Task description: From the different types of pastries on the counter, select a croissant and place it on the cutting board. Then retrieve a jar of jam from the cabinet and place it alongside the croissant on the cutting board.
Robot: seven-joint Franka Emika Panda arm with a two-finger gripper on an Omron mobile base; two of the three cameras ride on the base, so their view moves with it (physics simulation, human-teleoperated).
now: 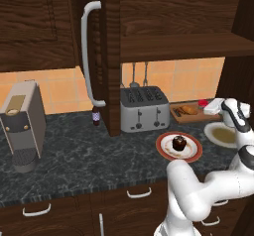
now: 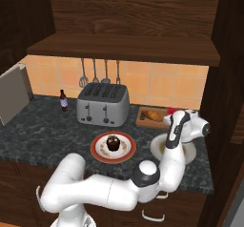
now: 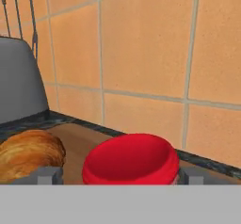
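Hand view is showing the two-finger gripper (image 3: 117, 176) straddling the tiny red-lidded jam jar (image 3: 131, 159) over the flat light-brown wooden cutting board (image 3: 77, 143); grip unclear. Releasing carelessly risks bumping the small golden-brown croissant (image 3: 29, 155) alongside.

No text, label, brand or number can be read in any view — the toaster (image 1: 144, 109), the coffee machine (image 1: 22, 125) and the small dark bottle (image 1: 96, 116) with its pale purple-and-white band carry no legible marking.

toaster (image 1: 144, 109), coffee machine (image 1: 22, 126), dark bottle (image 1: 96, 116)
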